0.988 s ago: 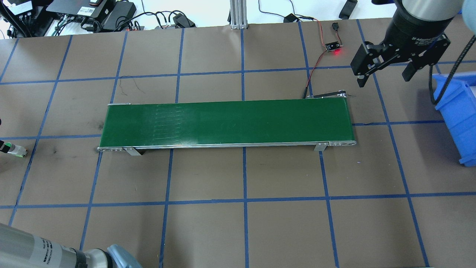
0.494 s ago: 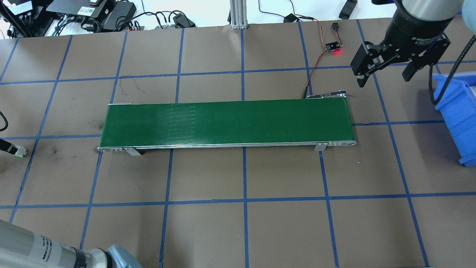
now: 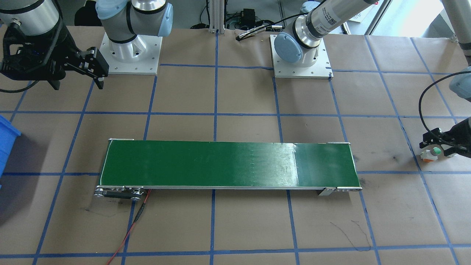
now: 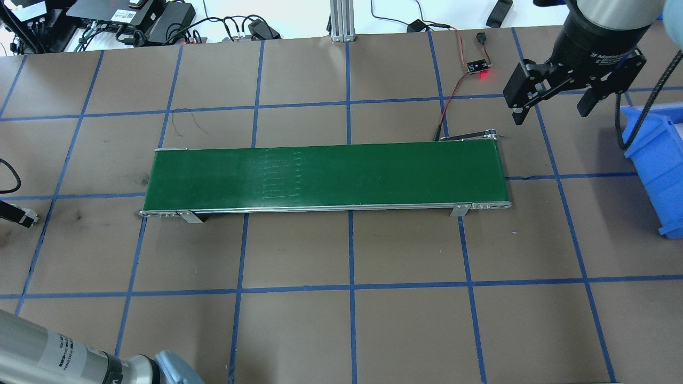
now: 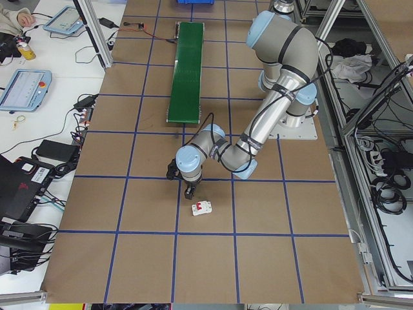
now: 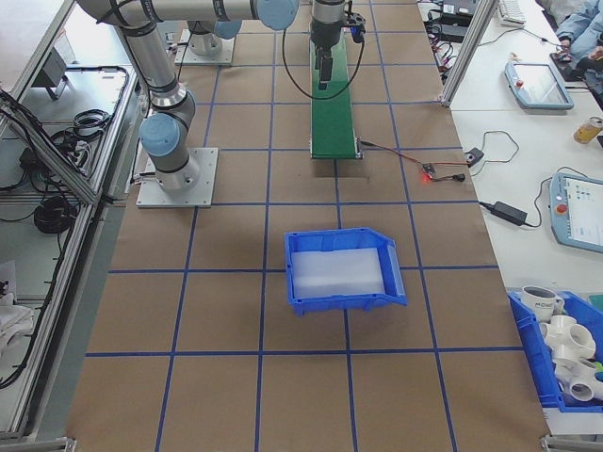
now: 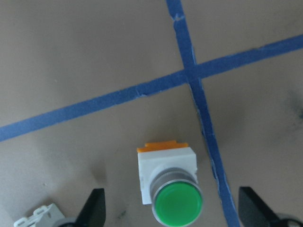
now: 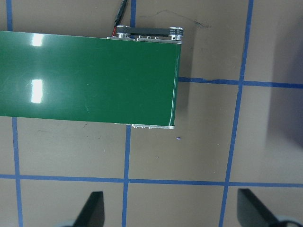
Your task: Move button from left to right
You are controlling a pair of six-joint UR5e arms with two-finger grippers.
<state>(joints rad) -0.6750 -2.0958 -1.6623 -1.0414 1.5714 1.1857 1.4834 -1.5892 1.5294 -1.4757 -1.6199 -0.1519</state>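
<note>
Button [image 7: 173,182] sits between my left claw [image 7: 173,215]'s spread fingers for pickup, while my right claw [image 4: 552,101] hangs open past the belt [image 4: 325,176], waiting.

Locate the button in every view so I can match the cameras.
Front-facing: button far right, inside the left gripper.
Overhead: far left edge, only a sliver past the gripper.
Exterior left: cannot make it out under the gripper.
Exterior right: not visible.
Left wrist: bottom centre.
Right wrist: not in it.
Shared landmark: green belt, in all views but the left wrist.
</note>
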